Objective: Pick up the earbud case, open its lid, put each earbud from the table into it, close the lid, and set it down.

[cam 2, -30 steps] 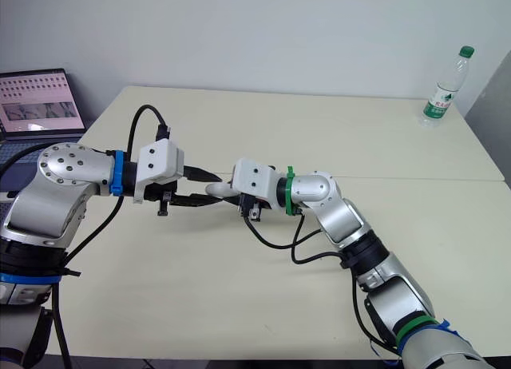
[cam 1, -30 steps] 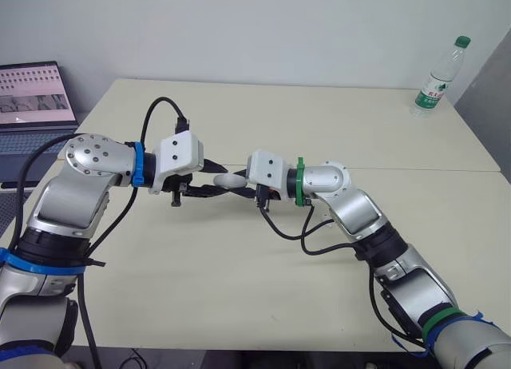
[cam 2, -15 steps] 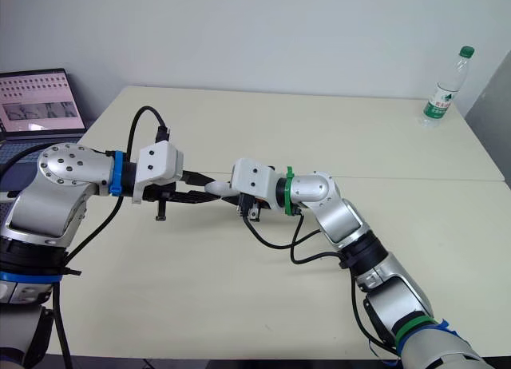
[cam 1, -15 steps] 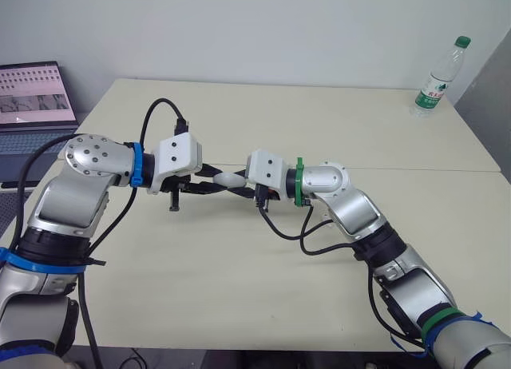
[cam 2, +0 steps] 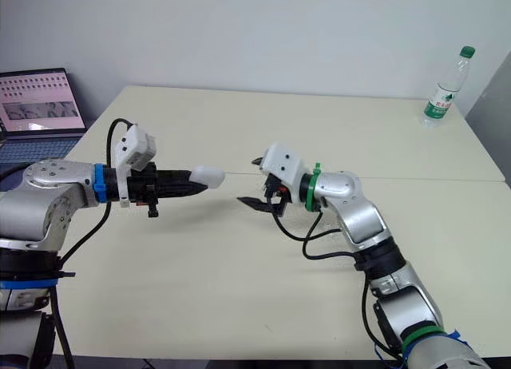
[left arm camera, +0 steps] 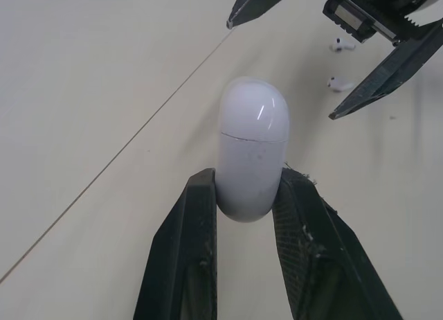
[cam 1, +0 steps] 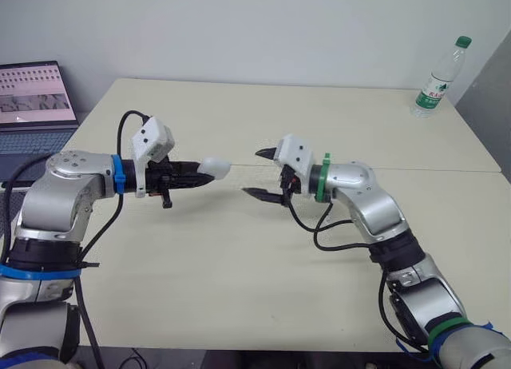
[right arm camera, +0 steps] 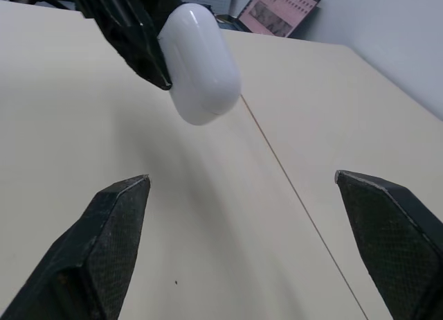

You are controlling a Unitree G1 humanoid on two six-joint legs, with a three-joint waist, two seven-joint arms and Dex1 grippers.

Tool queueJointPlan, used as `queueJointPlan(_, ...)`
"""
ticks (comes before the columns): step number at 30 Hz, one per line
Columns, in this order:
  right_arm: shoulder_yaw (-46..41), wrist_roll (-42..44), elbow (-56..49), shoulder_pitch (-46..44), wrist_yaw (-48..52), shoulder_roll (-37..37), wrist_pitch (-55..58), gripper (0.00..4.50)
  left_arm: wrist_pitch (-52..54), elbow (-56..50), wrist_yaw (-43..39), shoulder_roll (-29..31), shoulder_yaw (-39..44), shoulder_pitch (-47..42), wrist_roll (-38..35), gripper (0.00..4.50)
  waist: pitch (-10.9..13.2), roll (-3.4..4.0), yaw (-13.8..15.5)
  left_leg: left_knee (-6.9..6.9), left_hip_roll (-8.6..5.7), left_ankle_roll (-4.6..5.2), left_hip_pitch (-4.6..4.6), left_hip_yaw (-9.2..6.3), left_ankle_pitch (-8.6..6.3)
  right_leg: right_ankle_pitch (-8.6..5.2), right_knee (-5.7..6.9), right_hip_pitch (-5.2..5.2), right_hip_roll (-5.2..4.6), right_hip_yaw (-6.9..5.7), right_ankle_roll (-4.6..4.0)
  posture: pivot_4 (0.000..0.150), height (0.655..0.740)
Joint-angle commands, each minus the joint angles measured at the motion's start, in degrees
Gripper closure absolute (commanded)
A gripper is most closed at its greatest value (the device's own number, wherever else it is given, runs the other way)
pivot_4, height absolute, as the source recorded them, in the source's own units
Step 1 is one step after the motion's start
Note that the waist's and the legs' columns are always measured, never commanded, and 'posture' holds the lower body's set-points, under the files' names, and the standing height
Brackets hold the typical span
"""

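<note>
Looks like an office or lab room — a plain white wall (cam 1: 263, 25), a pale table (cam 1: 239, 289) with 1 seam across it, an open laptop (cam 1: 32, 93) at the robot's left, and 1 plastic water bottle (cam 1: 437, 75) at the far right corner.

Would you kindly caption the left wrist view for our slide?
Left gripper, jaws clamped on closed earbud case, near two earbuds on the table.

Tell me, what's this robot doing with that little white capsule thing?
The robot's left gripper holds a white earbud case off the table, with the lid shut. The right gripper is open and faces the case with a gap between them. Two loose earbuds lie on the table by the right gripper, not yet in the case.
</note>
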Motion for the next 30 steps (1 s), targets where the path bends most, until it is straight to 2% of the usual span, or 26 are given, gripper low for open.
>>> queueJointPlan(1, -0.87, 1.08, -4.13, -0.42, -2.28, 1.33, 0.88, 0.03, 1.94, -4.66, 2.15, -0.54, 2.38, 0.34, -2.60, 3.75, 0.00, 0.00, 0.01, 0.00, 0.00, 0.00, 0.01, 0.00, 0.00, 0.00, 0.04, 0.00, 0.00, 0.00, 0.00, 0.150, 0.7400)
queueJointPlan(13, -2.88, 3.82, -1.46, -3.81, -5.23, 5.05, 3.61, 0.03, 4.35, -9.75, 4.71, -0.34, 2.44, 2.52, -5.26, 3.75, 0.00, 0.00, 0.00, 0.03, -0.02, -0.02, 0.03, 0.02, 0.01, 0.00, 0.08, 0.00, 0.00, 0.02, -0.01, 0.150, 0.7400)
queueJointPlan(30, -5.52, 6.24, 2.74, -5.97, -3.95, 2.60, 3.12, 0.03, 4.39, -9.53, 5.33, -0.57, 2.54, 2.00, -5.11, 3.75, 0.00, 0.00, -0.02, 0.00, -0.03, -0.02, 0.03, 0.04, 0.01, 0.00, 0.05, 0.00, -0.01, 0.03, -0.01, 0.150, 0.7400)
